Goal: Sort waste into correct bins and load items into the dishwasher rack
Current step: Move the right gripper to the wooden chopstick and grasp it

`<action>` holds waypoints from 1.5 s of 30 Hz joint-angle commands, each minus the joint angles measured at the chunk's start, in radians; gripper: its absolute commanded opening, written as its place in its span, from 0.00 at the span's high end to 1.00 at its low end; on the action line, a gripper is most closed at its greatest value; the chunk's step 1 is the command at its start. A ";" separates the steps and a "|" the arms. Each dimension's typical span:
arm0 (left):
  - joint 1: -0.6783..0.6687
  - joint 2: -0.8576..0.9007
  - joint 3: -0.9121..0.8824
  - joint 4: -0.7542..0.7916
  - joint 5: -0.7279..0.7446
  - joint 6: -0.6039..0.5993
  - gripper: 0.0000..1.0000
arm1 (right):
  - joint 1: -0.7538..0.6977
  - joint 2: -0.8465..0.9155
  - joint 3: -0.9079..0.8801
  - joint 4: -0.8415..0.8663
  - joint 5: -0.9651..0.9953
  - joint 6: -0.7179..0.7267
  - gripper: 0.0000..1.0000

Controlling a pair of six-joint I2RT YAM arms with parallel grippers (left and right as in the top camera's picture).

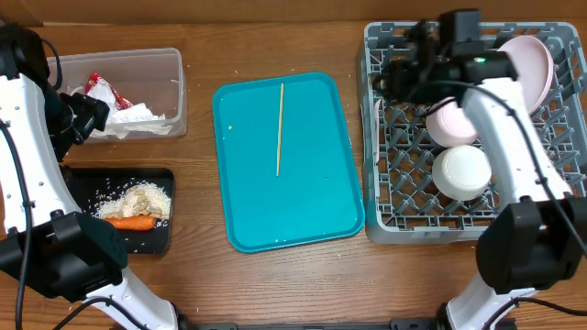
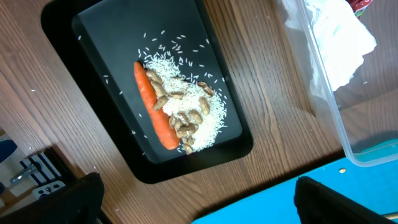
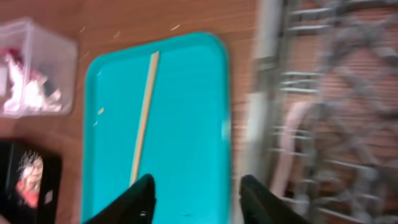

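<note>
Seeing plain wood-grain bench [image 1: 275, 37] under everything. Hanging left gripper [image 2: 199, 205] spread wide, empty; holding right gripper [image 3: 199, 196] partly parted over grey rack [image 1: 390, 225], gripping nothing.

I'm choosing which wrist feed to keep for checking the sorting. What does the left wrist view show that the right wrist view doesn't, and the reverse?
Only the left wrist view: the left pincer, fingers wide apart, and a sharp look at the carrot against the crumbs. Only the right wrist view: the slim pale utensil on the teal tray, the grey rack, and the right pincer, open and empty. Both: the black tray, the clear tub with napkins, and the teal tray; the right wrist view blurs the black tray's contents.
</note>
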 commanded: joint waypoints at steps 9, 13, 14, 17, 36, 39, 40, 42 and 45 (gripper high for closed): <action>-0.005 -0.028 -0.001 -0.002 0.001 0.001 0.00 | 0.418 0.050 -0.010 0.157 0.543 0.278 0.36; -0.005 -0.028 -0.001 -0.002 0.001 0.001 0.00 | 0.496 0.150 -0.010 0.225 0.571 0.304 0.36; -0.005 -0.028 -0.001 -0.002 0.001 0.001 0.00 | 0.513 0.192 -0.010 0.241 0.579 0.322 0.36; -0.005 -0.028 -0.001 -0.002 0.001 0.001 0.00 | 0.539 0.271 -0.010 0.264 0.597 0.361 0.37; -0.005 -0.028 -0.001 -0.002 0.001 0.001 0.00 | 0.575 0.458 -0.012 0.267 0.692 0.434 0.74; -0.005 -0.028 -0.001 -0.002 0.001 0.001 0.00 | 0.575 0.458 -0.012 0.246 0.713 0.434 0.88; -0.005 -0.028 -0.001 -0.002 0.001 0.001 0.00 | 0.576 0.458 -0.012 0.240 0.723 0.434 0.90; -0.005 -0.028 -0.001 -0.002 0.001 0.001 0.00 | 0.576 0.458 -0.012 0.228 0.734 0.433 0.94; -0.005 -0.028 -0.001 -0.002 0.001 0.001 0.00 | 0.576 0.458 -0.011 0.203 0.727 0.433 0.96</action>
